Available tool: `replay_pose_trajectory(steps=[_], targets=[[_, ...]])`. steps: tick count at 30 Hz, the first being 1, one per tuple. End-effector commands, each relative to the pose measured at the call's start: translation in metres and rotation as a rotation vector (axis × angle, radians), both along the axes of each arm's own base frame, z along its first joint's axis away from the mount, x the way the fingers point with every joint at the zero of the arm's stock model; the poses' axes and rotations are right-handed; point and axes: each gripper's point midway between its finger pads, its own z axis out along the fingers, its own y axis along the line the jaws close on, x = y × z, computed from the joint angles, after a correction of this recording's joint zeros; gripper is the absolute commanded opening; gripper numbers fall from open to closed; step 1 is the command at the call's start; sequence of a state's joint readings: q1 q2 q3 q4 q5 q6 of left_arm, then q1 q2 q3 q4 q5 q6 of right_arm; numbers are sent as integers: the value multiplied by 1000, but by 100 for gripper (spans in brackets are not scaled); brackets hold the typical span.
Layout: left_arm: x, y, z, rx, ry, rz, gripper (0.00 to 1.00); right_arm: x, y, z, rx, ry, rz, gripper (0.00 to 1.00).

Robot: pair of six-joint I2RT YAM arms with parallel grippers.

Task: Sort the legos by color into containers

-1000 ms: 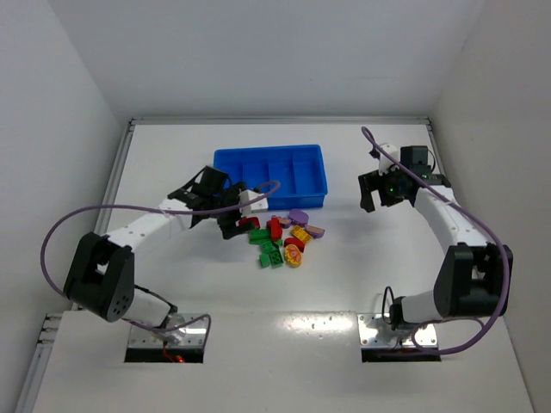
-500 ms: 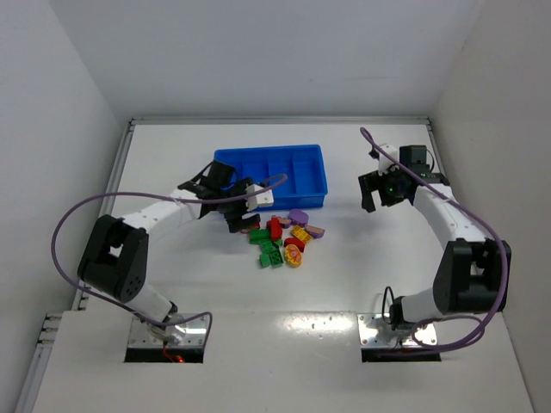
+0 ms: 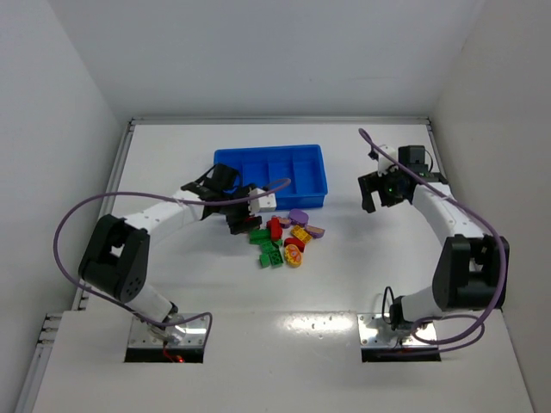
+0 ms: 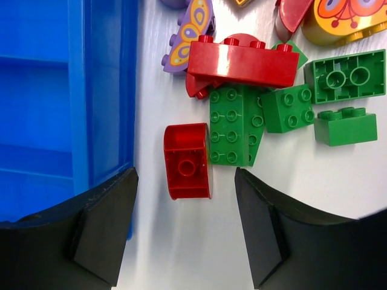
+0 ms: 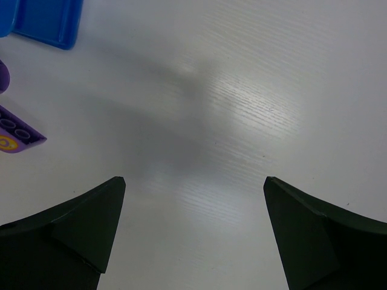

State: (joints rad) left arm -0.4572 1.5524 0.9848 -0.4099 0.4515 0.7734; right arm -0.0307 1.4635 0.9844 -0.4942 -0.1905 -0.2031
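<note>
**Left jaws astride a red brick; right jaws wide over table**

Top external view: blue tray (image 3: 225,157) at the far middle. The legos (image 3: 282,237) are heaped just in front of its near wall. The left gripper (image 3: 244,218) is at the heap's left edge, and the right gripper (image 3: 379,194) is well apart to the right.

Left wrist view only: the jaws are parted, with a red curved brick (image 4: 187,161) lying between them. There is a gap on either side and the brick is ungripped. A green plate (image 4: 233,124) lies just beside it.

Right wrist view only: the jaws are spread wide and hold nothing, over the white table (image 5: 242,90). A purple brick (image 5: 15,136) shows at the left edge.
</note>
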Motion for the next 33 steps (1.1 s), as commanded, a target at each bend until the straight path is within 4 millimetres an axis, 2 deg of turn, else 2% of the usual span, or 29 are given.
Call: replay_pose_trajectory(steps=[1, 7, 9, 10, 17, 18, 22, 23, 25, 30, 33], targets=[[6, -7, 0, -2, -5, -14, 70, 16, -1, 9, -1, -53, 6, 98], [9, -6, -6, 22, 12, -16, 70, 21, -1, 8, -1, -50, 6, 98], [8, -6, -14, 31, 31, -16, 70, 23, -1, 9, -1, -50, 6, 98], [13, -4, -10, 27, 22, -7, 70, 23, -1, 9, -1, -50, 6, 98], [17, -4, -23, 50, 42, -9, 70, 25, -2, 6, 0, -41, 6, 97], [22, -3, -19, 45, 31, 0, 70, 25, -2, 2, 0, -30, 6, 97], [24, -2, -27, 68, 53, -3, 70, 28, -3, 2, -8, -30, 0, 97], [27, -3, -24, 65, 45, -3, 70, 28, -3, 2, -9, -30, 0, 97], [23, -1, -33, 81, 70, -10, 70, 30, -4, 1, -9, -29, 0, 97], [21, -2, -36, 88, 96, -23, 60, 32, -4, -3, -8, -18, 0, 97], [18, 0, -36, 104, 121, -31, 39, 35, -4, -3, -8, -18, 0, 97]])
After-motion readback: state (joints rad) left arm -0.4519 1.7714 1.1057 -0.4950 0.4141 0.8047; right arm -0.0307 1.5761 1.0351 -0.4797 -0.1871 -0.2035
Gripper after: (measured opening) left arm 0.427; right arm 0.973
